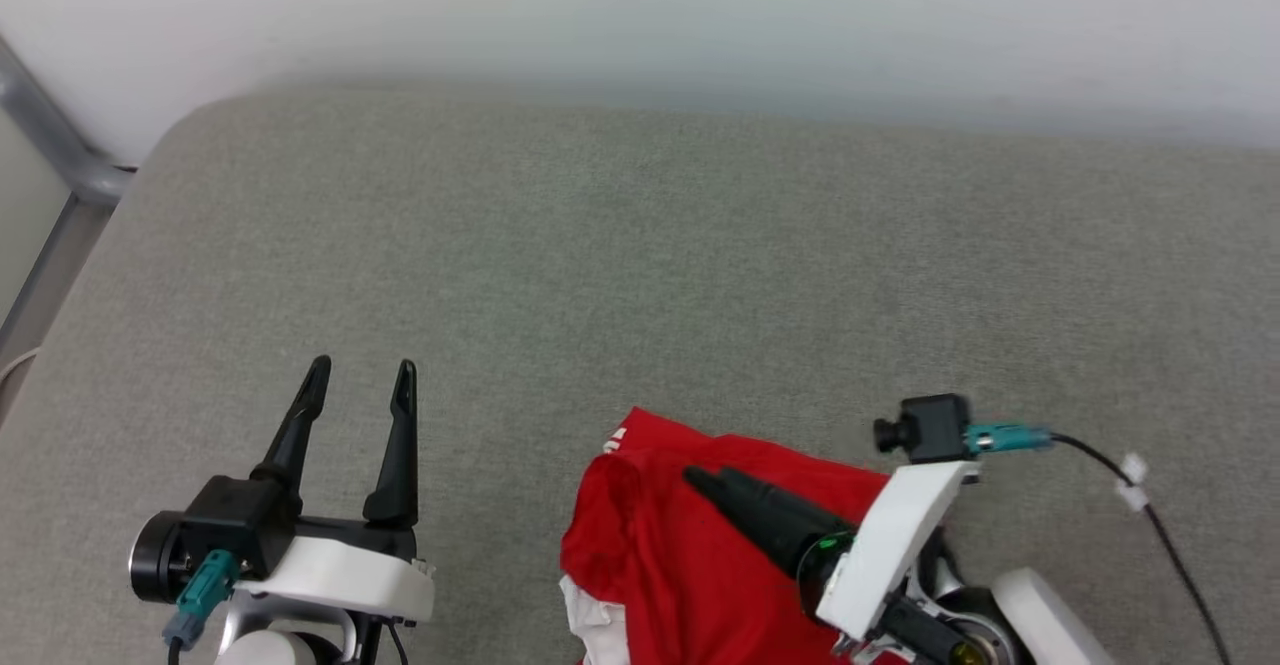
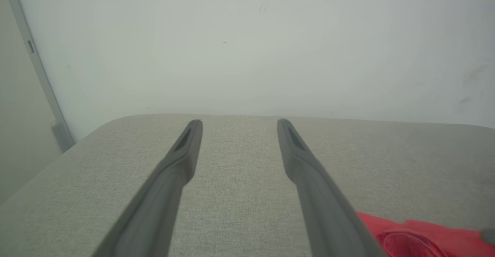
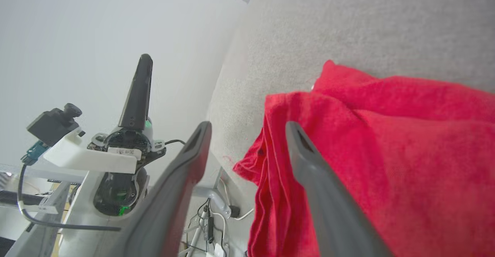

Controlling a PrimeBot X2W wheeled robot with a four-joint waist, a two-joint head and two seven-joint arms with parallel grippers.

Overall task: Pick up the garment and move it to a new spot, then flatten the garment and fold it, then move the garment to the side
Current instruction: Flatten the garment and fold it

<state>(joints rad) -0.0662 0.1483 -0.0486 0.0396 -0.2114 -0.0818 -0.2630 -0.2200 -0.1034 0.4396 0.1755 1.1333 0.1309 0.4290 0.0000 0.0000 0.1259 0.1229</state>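
Observation:
The red garment point(image 1: 660, 555) lies bunched at the near edge of the grey cushioned surface point(image 1: 640, 275), with a bit of white trim low on its left side. My right gripper point(image 1: 705, 480) hovers over it, fingers pointing left. In the right wrist view that gripper point(image 3: 247, 127) is open with nothing between its fingers, and the garment point(image 3: 386, 145) sits under and beside the right finger, draping over the surface edge. My left gripper point(image 1: 362, 385) stands open and empty to the garment's left. In the left wrist view this gripper point(image 2: 238, 123) is over bare fabric, with a corner of the garment point(image 2: 421, 234) at lower right.
A pale wall point(image 1: 640, 15) backs the surface. A grey metal frame point(image 1: 60, 155) runs along the left side. A black cable point(image 1: 1160, 525) trails from the right wrist camera. Below the surface edge, cables and a power strip point(image 3: 209, 226) lie on the floor.

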